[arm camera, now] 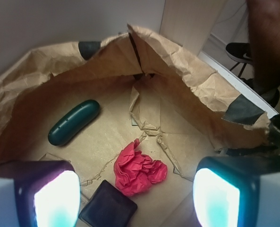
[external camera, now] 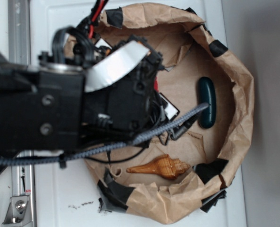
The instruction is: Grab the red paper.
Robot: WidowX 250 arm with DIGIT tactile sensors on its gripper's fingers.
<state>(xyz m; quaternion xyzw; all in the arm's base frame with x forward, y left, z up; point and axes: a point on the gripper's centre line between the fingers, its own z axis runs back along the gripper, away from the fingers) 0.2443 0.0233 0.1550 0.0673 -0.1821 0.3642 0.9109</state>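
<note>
From the exterior view, the arm hid part of the brown paper basin (external camera: 234, 85); no writing was legible. In the wrist view, the tool (arm camera: 132, 198) hung spread above the red paper (arm camera: 139, 169), which touched a black square block (arm camera: 107, 208).

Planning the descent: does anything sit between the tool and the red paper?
No. The wrist view shows the red paper between the open tool's fingers, the black square block right beside it.

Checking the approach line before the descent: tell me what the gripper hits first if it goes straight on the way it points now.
Probably the red paper: in the wrist view it lies between the open gripper fingers, the black square block just beside it. Depth is unclear, so the block could touch first.
</note>
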